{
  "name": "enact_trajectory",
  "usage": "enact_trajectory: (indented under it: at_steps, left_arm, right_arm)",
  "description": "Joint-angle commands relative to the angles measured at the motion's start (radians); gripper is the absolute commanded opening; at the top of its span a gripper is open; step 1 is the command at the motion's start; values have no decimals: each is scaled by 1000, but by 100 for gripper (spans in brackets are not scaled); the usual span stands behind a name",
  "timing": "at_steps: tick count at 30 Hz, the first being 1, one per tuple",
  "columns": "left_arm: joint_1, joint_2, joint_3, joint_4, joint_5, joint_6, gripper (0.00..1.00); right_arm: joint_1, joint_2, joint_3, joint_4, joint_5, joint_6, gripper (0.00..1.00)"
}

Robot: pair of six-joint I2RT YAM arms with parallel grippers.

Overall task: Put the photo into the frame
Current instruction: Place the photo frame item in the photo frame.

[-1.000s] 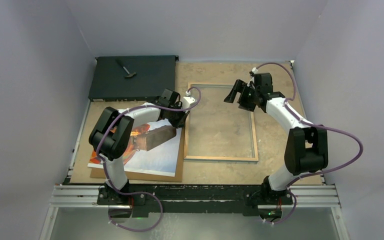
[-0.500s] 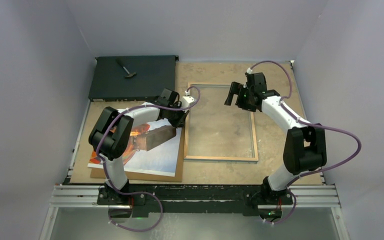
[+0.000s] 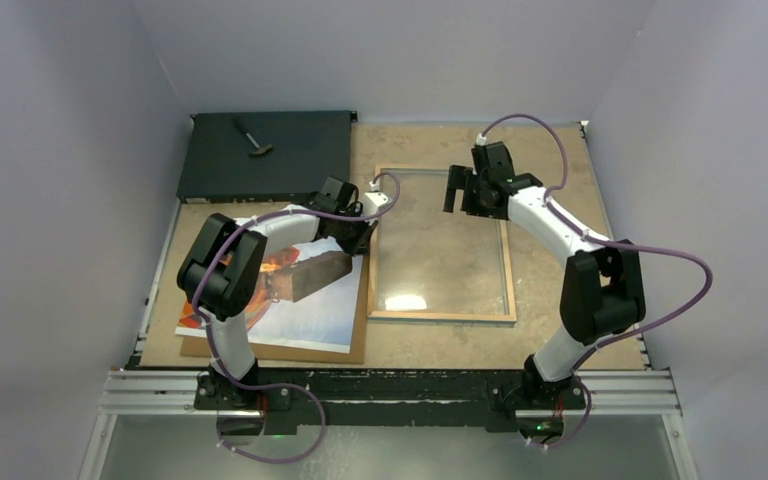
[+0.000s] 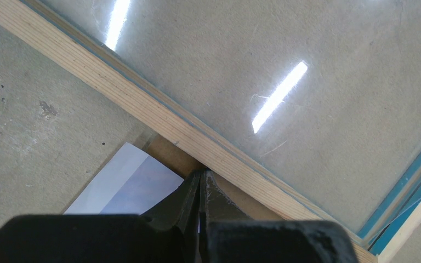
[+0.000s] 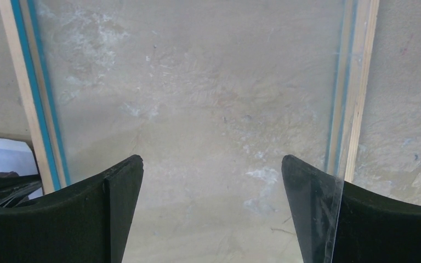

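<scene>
The frame [image 3: 441, 316] lies wood back up at the table's middle, with a clear pane [image 3: 440, 250] inside it. Its rails also show close up [image 4: 142, 104] [image 5: 30, 109]. The photo [image 3: 310, 315] lies picture up on a brown backing panel [image 3: 260, 350] just left of the frame. My left gripper [image 3: 365, 238] is shut, tips [image 4: 200, 174] down at the photo's edge [image 4: 126, 186] against the frame's outer rail. I cannot tell whether paper is pinched. My right gripper [image 3: 457, 190] hovers open [image 5: 212, 164] over the frame's far half. A clear sheet's edge crosses its right finger [image 5: 318, 213].
A flat black box [image 3: 260, 165] with a small hammer-like tool [image 3: 253, 137] on it sits at the back left. Grey walls close in the table on three sides. The backing panel [image 4: 167, 150] butts against the frame's left rail.
My right gripper has turned in place over the frame, its jaws spreading wider. A bright glare has appeared on the pane near the frame's front. The left arm is still.
</scene>
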Motion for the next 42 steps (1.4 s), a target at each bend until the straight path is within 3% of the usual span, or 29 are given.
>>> enact_trajectory:
  at_steps: [1,21,34,42]
  left_arm:
    - [11,7,-13,-12,8,-5,0]
    - [23,-3,-24,-18,11,-1,0]
    - [25,-3,-12,-26,12,2,0]
    - [25,3,-6,-29,14,-1,0]
  right_arm:
    - [15,14,36,-26,55,-7,99]
    - [-31,-18,-3,-8,60,-9,99]
    - [-103,-26,-80,67,-130,-25,99]
    - [-105,1,-68,45,-53,-18,99]
